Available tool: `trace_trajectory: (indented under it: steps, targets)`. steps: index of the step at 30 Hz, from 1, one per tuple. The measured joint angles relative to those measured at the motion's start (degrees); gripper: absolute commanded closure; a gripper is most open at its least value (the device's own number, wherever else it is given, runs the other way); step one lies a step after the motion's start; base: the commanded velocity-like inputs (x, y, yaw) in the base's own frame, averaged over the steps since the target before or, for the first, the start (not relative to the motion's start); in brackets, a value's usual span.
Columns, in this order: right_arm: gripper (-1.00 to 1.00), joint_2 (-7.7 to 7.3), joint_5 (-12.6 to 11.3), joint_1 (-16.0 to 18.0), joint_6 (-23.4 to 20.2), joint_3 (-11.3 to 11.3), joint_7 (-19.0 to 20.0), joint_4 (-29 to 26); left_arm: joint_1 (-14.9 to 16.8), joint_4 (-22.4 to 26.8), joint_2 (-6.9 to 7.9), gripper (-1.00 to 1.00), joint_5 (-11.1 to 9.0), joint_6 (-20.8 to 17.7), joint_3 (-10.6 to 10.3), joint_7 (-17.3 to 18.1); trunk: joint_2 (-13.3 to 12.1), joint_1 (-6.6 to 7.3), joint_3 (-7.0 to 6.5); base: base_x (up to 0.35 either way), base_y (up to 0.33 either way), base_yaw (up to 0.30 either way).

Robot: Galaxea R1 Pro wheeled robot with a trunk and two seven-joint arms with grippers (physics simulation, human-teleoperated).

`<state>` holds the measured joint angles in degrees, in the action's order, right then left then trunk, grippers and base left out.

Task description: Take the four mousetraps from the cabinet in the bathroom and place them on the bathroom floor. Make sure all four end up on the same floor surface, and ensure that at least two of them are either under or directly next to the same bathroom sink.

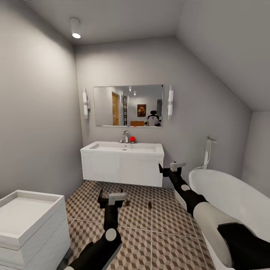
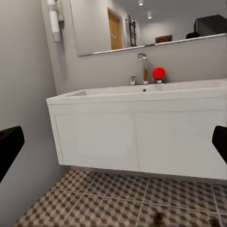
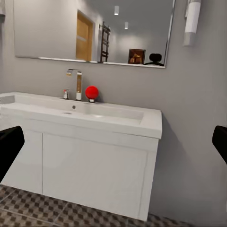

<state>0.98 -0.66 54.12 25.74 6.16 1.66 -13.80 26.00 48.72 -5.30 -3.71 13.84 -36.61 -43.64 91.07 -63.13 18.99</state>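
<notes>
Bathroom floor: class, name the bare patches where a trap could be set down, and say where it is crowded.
Bare bathroom floor lies between the white drawer unit and the bathtub, and under the wall-hung sink. It is busier by two small dark things on the tiles ahead of the left gripper.

Both arms reach forward, the left one low at lower centre-left, the right one higher at right of centre. The left hand (image 1: pixel 111 199) and the right hand (image 1: pixel 173 167) each hold their fingers spread wide with nothing between them.

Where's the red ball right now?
In the head view the red ball sits on the white sink vanity, just right of the chrome faucet, below the mirror.
</notes>
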Motion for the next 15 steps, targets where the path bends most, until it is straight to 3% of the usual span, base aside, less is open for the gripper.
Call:
trace_trajectory:
  steps: [6, 15]
  targets:
    - [-1.0, -0.01, 0.1, -3.3, 3.9, 0.0, 0.0, 0.0, -2.3, -3.2, 0.05, -1.0, 0.0, 6.4, 0.0, -0.1, -2.4, 1.32, -1.08, 0.0, 0.0, 0.0]
    - [-1.0, -0.22, 0.2, -8.2, 7.4, 0.1, -0.1, 0.0, -5.8, -4.7, 0.15, -1.0, 0.0, 9.0, 0.1, -0.1, -5.6, 3.08, -2.52, 0.0, 0.0, 0.0]
